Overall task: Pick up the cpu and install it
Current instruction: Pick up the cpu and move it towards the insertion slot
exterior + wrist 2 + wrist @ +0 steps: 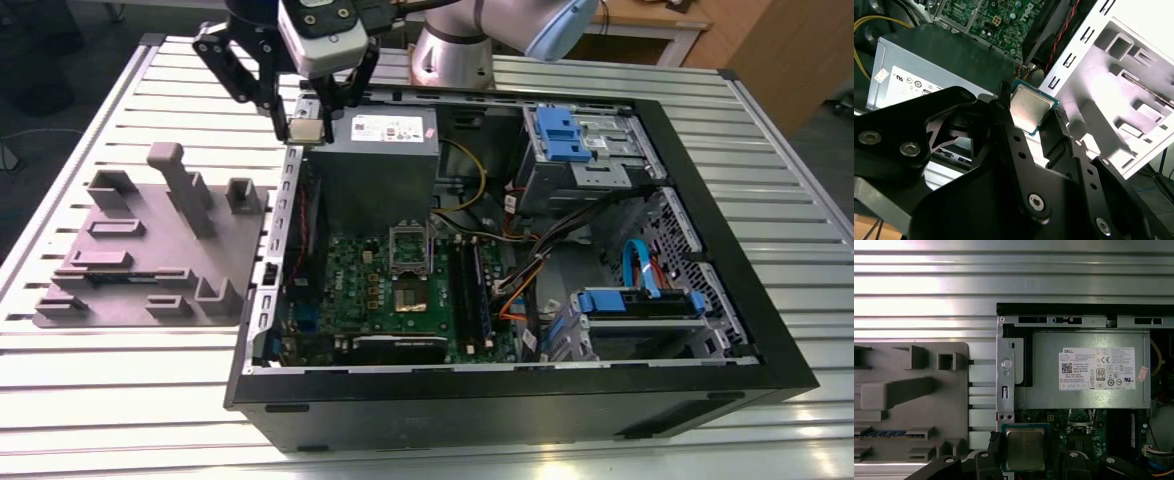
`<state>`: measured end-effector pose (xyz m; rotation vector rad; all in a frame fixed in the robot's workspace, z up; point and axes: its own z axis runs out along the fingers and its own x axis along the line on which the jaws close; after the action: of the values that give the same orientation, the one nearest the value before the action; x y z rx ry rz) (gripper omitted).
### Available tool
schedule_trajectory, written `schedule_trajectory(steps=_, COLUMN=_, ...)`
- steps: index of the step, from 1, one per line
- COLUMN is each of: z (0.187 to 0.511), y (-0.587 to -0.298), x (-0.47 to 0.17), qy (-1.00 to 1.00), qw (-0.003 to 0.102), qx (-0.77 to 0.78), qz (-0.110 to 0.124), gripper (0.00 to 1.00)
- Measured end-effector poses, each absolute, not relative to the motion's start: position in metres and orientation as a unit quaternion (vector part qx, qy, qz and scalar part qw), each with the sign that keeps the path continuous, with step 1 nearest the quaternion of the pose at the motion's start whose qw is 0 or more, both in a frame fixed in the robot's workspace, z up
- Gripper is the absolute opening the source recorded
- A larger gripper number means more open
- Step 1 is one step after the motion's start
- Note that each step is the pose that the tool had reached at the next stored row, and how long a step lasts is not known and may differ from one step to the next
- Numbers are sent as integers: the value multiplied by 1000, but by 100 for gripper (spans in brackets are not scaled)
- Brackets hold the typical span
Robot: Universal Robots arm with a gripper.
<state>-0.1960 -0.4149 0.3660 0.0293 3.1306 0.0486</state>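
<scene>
End effector (1025,454) w/ cpu (1025,447) betw. jaws

Dull metal cpu (1025,449), matt black jaws

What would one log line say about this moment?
hand: shut on cpu | cpu: held above computer case edge, near power supply | install: not yet done

A robotics lab or workshop: an open computer case (534,410) lies on a slotted aluminium tabletop (120,400). A grey parts fixture (134,270) sits beside the case, and a robot arm's base (451,60) is behind it.
</scene>
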Motion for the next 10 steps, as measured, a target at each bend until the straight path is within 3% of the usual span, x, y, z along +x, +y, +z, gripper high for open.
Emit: schedule_trajectory(steps=10, z=366, y=-415, x=-192, qy=1000, qw=5, qx=9, qz=16, gripper=47)
